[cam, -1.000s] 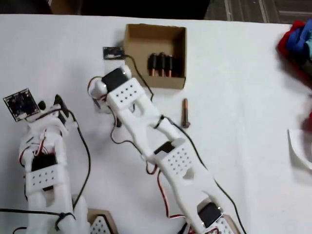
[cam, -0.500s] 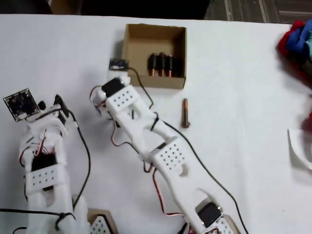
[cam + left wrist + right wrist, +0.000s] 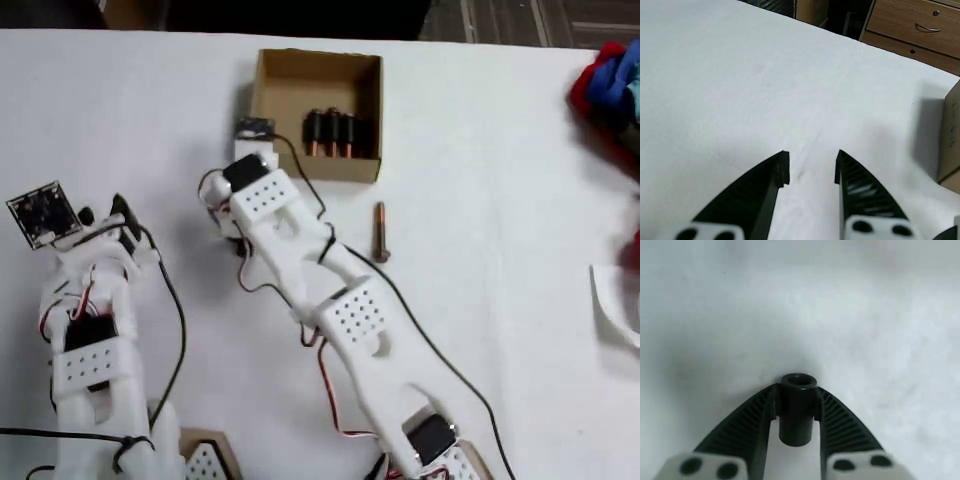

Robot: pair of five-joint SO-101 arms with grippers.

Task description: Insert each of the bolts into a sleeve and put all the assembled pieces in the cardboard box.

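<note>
Right gripper (image 3: 796, 391): clamped on black sleeve (image 3: 797, 412), near cardboard box (image 3: 268, 78).
Left gripper (image 3: 811, 167): fingers parted, nothing held.
Bolt (image 3: 380, 232): laid beside cardboard box.

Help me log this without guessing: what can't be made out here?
- High view: the right arm's wrist covers the sleeve in its end effector.
- High view: the pieces in the cardboard box are too small to tell whether each is fully assembled.
- Left wrist view: the frame edge cuts off the cardboard box.
- High view: the coloured things at the table's edge are cut off.
</note>
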